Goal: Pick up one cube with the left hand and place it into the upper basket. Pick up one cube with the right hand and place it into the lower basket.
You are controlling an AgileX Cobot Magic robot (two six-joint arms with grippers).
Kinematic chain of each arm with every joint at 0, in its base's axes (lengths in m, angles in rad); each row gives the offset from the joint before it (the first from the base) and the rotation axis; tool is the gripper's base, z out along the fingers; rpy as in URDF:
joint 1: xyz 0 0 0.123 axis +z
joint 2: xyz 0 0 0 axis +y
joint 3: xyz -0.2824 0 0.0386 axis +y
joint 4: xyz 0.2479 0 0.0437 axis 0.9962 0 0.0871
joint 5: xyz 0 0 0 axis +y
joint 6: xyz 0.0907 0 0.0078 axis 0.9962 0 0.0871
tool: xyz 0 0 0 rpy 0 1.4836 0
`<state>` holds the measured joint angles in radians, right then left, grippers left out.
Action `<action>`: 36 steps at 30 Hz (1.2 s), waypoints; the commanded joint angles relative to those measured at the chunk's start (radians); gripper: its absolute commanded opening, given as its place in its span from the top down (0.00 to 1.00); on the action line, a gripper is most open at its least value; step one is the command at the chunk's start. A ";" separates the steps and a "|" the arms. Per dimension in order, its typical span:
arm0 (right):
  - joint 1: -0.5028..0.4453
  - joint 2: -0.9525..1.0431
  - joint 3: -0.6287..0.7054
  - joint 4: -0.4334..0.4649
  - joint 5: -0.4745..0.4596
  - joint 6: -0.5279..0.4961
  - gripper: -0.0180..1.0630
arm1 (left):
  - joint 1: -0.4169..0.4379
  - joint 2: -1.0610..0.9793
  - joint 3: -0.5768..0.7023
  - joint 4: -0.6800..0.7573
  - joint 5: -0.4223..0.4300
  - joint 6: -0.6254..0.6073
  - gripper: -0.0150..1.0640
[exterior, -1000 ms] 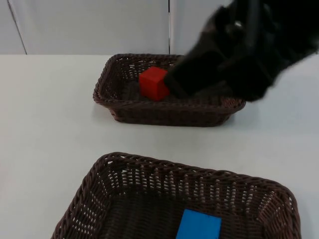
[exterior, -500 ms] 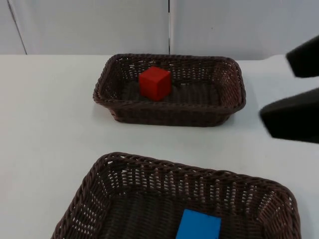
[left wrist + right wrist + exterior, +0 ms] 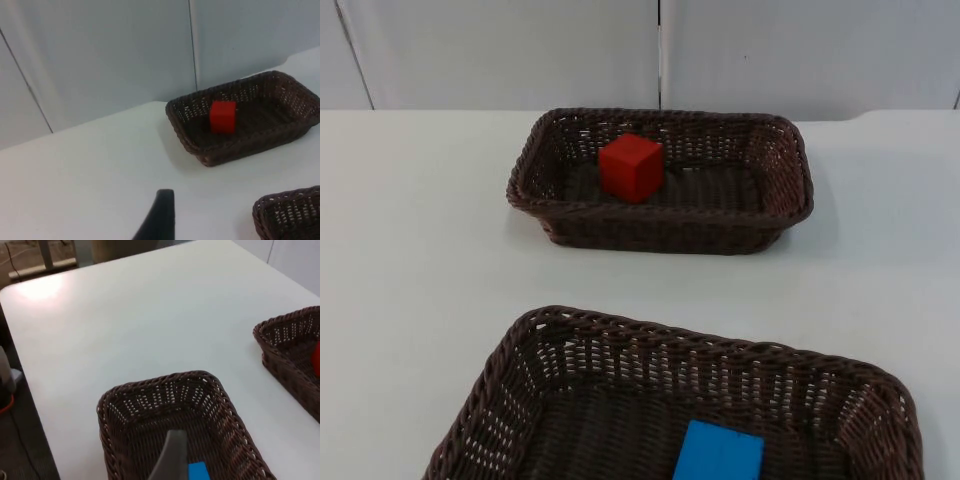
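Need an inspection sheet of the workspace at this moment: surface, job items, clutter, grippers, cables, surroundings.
Surface: white table top, clean.
Job's things: red cube inside the upper basket; blue cube inside the lower basket.
Clutter: nothing seen.
Grippers: left gripper fingertip above bare table beside the upper basket; right gripper fingertip over the lower basket.
Cables: nothing seen on the table.
Surroundings: grey partition wall behind the table.
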<state>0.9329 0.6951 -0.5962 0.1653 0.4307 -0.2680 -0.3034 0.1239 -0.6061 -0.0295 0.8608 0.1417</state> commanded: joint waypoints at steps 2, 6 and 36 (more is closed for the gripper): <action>-0.002 -0.043 0.023 -0.005 0.006 0.024 0.33 | 0.002 -0.070 0.004 -0.012 0.070 0.004 0.21; -0.002 -0.073 0.029 -0.005 0.042 0.035 0.33 | 0.002 -0.124 0.004 -0.012 0.147 0.002 0.21; -0.004 -0.439 0.029 -0.241 0.384 0.279 0.33 | 0.002 -0.124 0.004 -0.040 0.197 -0.047 0.21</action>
<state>0.9328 0.2806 -0.5706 -0.0636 0.7872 0.0000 -0.3034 0.0037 -0.6061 -0.0559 1.0784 0.1040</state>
